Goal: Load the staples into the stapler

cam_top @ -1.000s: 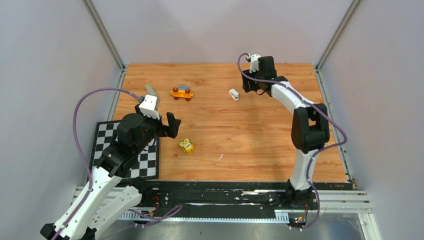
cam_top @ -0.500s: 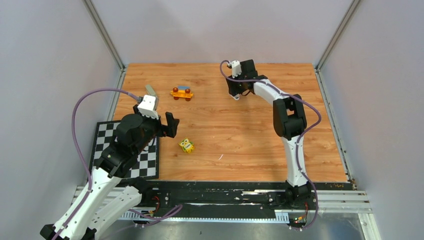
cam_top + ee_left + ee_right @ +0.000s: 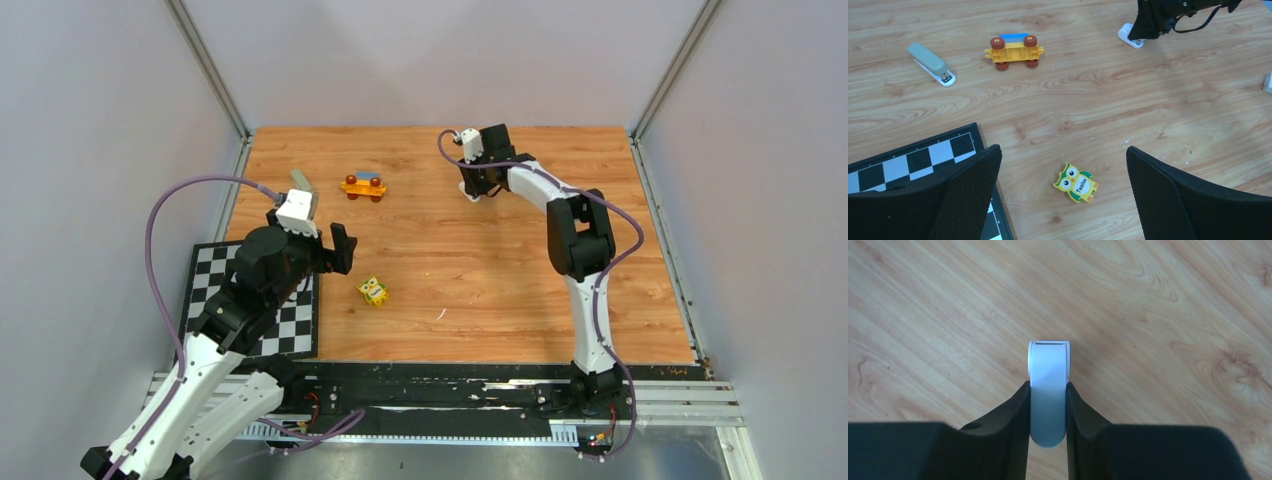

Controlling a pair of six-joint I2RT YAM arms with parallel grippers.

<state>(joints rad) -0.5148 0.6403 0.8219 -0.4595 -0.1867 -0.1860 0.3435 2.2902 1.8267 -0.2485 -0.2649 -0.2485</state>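
A grey-green stapler (image 3: 930,64) lies closed on the wooden table at the far left; in the top view the stapler (image 3: 301,181) sits just beyond my left arm. My left gripper (image 3: 1063,155) hangs wide open and empty above a yellow owl piece (image 3: 1076,182). At the far middle of the table, my right gripper (image 3: 1048,390) is shut on a small white rounded object (image 3: 1048,365) with a slot at its far end, both fingers pressed against its sides. From above, the right gripper (image 3: 470,186) hides most of that object. A thin white strip, most likely the staples, lies to the right of the owl piece.
An orange toy car (image 3: 363,186) stands beside the stapler. A checkerboard mat (image 3: 290,325) lies at the near left under my left arm. The owl piece (image 3: 373,291) sits near the table's middle. Grey walls close in the table on three sides.
My right arm swung left and came down over the white object, and its jaws closed onto it. The left arm has stayed where it was, still open.
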